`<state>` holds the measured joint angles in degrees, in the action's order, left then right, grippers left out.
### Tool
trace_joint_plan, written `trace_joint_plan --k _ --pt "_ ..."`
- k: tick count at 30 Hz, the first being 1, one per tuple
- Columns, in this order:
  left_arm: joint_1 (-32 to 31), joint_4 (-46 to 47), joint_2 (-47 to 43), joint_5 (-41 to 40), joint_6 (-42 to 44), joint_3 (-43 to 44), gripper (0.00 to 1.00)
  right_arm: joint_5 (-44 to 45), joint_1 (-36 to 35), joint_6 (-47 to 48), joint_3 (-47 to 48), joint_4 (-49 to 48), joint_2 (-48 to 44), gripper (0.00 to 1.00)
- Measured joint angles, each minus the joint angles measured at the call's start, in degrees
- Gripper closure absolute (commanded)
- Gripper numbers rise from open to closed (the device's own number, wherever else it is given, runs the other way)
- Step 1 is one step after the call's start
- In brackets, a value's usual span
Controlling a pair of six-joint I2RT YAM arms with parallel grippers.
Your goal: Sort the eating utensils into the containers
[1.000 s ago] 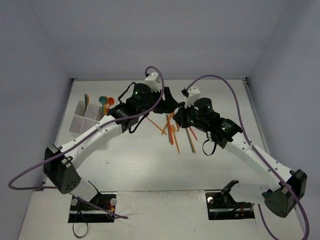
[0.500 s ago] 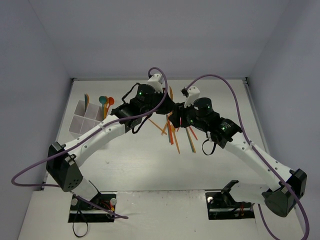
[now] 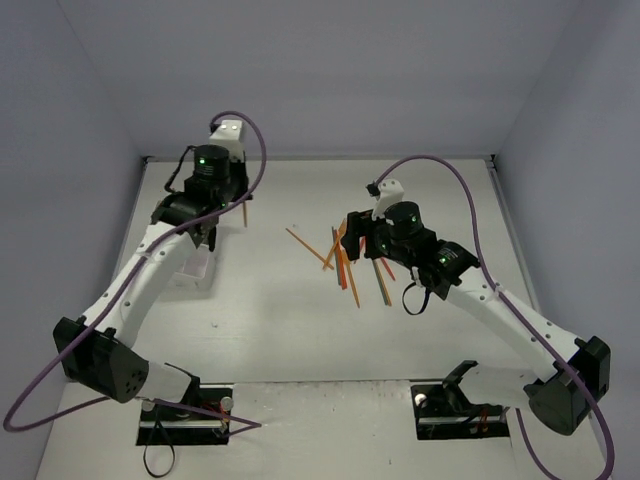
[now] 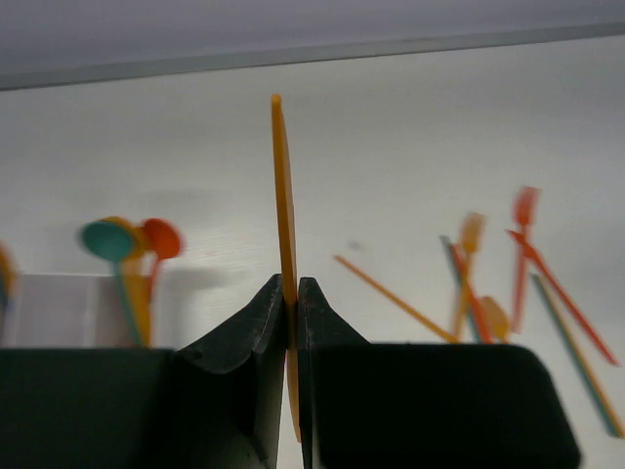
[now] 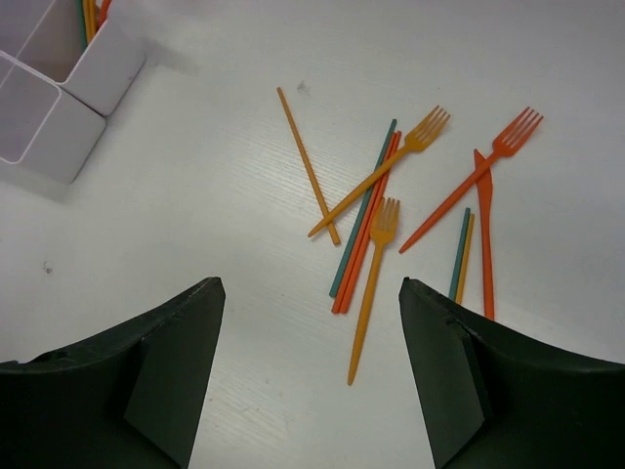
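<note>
**A:** What is my left hand doing?

**B:** Your left hand [image 4: 290,293] is shut tight on one orange stick [image 4: 281,176]. The stick stands straight up between the two fingers. Its top pokes out high above them.

**A:** Where is that hand?

**B:** It is at the far left of the worktop [image 3: 270,320], right by the white box [image 4: 59,308]. From above, your arm hides most of the box. I cannot tell which part of the box the stick is over.

**A:** What is in the box?

**B:** A teal spoon [image 4: 105,239] and a red spoon [image 4: 161,237] stand in it with their round ends up.

**A:** And my right hand?

**B:** Your right hand [image 5: 308,293] is open wide and holds nothing. It hangs over the loose pile in the middle of the worktop, well apart from the box.

**A:** What lies in the pile?

**B:** A long orange rod [image 5: 308,166] lies on the left side. A yellow fork [image 5: 381,171] crosses its lower end. A second yellow fork [image 5: 371,283] lies just below. A teal stick [image 5: 348,244] and two red sticks [image 5: 352,278] lie side by side under the first fork. On the right, a red fork [image 5: 469,186] and a red knife [image 5: 485,244] cross each other.
</note>
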<state>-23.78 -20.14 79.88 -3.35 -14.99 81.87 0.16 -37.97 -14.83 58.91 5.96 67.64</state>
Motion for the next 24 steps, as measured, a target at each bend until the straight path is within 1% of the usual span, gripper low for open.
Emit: trace_joint_plan --k 5,10,16,18,21,24 --pt "10.30 -0.11 0.51 -5.07 11.01 0.00 1.00 0.84 1.84 0.02 -0.53 1.06 0.00 0.31" --pt "18.49 2.53 5.97 -6.68 17.68 0.08 1.00 0.92 3.77 0.36 -1.02 1.75 -0.02 0.31" --pt "25.03 6.93 13.51 -6.29 20.59 0.39 0.99 -0.41 7.44 1.38 -1.84 2.76 -0.05 0.32" --pt "26.73 8.66 15.31 -5.65 20.74 0.44 0.96 -1.12 8.78 1.58 -2.14 3.09 -0.12 0.31" --pt "28.62 10.99 17.15 -5.15 20.79 0.44 0.93 -1.69 10.13 1.85 -2.31 3.63 -0.17 0.31" --pt "29.53 12.45 18.37 -5.09 20.67 0.44 0.89 -1.92 10.85 2.21 -2.42 3.76 -0.17 0.32"
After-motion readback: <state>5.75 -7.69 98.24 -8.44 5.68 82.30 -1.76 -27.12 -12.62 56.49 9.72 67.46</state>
